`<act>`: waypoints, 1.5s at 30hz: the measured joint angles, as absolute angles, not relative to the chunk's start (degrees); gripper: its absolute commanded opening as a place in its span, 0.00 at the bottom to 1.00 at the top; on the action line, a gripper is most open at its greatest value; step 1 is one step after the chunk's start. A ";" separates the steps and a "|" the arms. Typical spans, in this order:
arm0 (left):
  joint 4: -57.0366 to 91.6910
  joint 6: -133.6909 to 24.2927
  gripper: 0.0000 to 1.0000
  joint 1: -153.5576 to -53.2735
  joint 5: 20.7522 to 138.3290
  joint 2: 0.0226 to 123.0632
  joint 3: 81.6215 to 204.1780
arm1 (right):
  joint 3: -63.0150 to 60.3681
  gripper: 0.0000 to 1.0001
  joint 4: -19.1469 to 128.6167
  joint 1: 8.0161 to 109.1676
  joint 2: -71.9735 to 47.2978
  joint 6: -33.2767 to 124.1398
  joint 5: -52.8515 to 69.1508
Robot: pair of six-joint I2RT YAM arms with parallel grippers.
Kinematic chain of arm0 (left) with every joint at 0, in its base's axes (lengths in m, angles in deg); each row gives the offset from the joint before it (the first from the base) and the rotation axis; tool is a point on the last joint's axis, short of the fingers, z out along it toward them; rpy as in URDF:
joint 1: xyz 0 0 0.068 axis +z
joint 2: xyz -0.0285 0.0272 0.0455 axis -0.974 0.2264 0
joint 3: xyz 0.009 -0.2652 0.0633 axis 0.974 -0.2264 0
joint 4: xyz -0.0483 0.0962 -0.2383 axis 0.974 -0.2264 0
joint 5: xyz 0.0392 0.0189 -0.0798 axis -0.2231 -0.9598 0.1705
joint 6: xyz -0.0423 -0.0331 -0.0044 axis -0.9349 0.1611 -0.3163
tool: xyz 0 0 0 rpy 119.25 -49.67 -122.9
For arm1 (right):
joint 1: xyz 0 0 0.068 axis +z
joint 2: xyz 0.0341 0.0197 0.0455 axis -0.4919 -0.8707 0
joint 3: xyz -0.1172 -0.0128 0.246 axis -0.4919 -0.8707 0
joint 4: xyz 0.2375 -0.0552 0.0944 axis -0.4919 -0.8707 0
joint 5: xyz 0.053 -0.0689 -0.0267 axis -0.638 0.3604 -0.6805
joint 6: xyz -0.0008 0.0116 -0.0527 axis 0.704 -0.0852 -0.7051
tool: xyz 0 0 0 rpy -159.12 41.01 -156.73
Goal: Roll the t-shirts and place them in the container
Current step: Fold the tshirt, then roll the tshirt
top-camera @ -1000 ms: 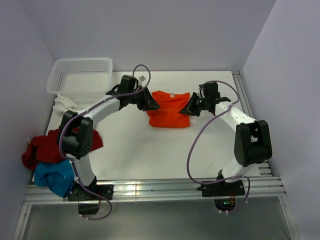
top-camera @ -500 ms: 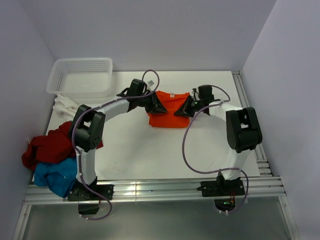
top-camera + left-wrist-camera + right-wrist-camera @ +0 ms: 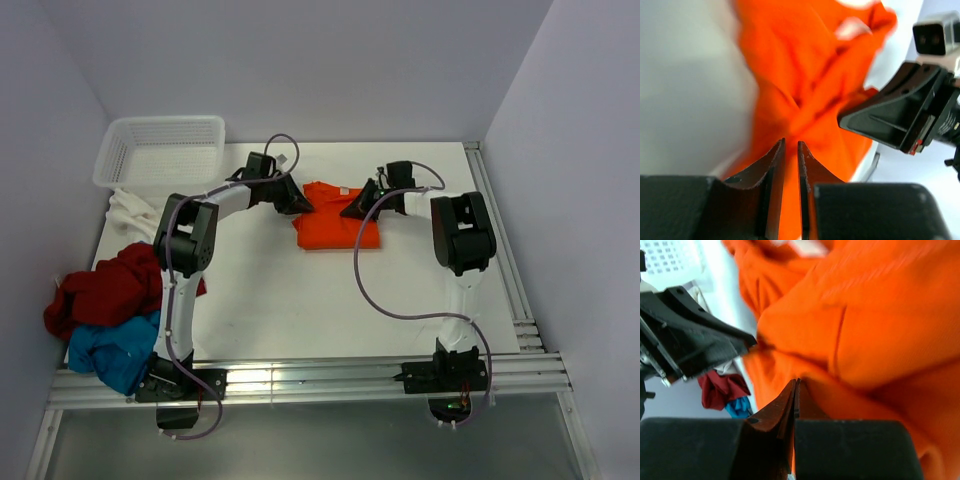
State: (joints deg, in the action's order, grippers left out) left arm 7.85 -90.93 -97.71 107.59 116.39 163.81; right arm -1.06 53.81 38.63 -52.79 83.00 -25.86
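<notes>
Got an orange shirt (image 3: 335, 232) spread on the table (image 3: 280, 300), off to the right of the white basket (image 3: 160, 178) and a bit nearer the arm bases. Looks bunched along the top.

Pinched partway down the side nearer the basket by the left gripper (image 3: 300, 205), with fingers almost together, just a thin slit, and that slit full of orange cloth peaking at the tips.

Clamped near the middle by the right gripper (image 3: 352, 208), with fingers pressed tight, no gap to speak of, closed on a fold of the same shirt.

Can see both grippers pointing at each other across the collar end, close but apart.

Also spotted a loose heap on the near side of the basket, along the table's left edge: a white shirt (image 3: 125, 208) right up against the basket's near wall, then a dark red shirt (image 3: 100, 290) farther from it, then a blue shirt (image 3: 105, 350) farthest from the basket, by the left arm's base.
</notes>
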 measured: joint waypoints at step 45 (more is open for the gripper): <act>9.84 -88.68 0.21 -99.02 108.84 112.26 153.40 | -11.18 0.02 55.93 34.61 -49.65 82.01 -31.15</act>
State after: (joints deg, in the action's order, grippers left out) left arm 9.84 -88.68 -99.02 108.84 112.26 153.40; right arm -11.18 55.93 34.61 -49.65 82.01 -31.15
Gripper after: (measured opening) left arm 0.204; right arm 0.017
